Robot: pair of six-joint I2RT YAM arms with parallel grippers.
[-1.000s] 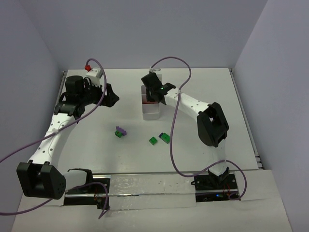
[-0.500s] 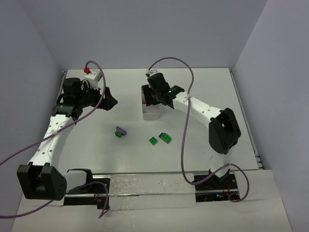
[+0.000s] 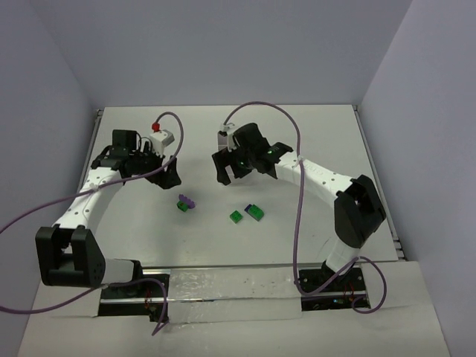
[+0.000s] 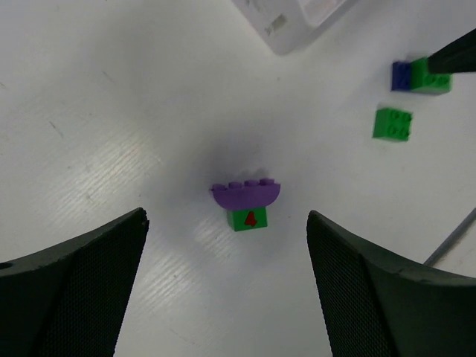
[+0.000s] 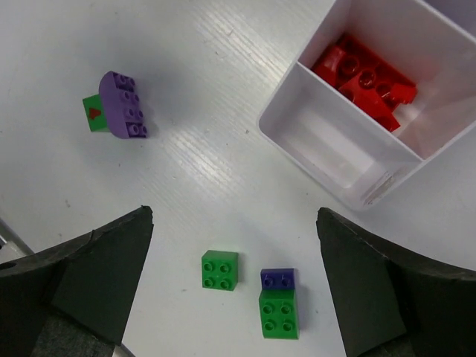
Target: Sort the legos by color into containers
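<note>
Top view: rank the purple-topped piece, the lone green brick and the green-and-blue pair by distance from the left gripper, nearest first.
From the left gripper:
1. purple-topped piece: just off its fingertips, toward the near edge.
2. lone green brick: farther to the right, mid-table.
3. green-and-blue pair: just right of that brick, farthest.

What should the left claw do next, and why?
Probably lower straight down and close on the purple brick. It sits centred under the left claw, which is open and empty, and it touches a small green brick, so both may lift together.
</note>
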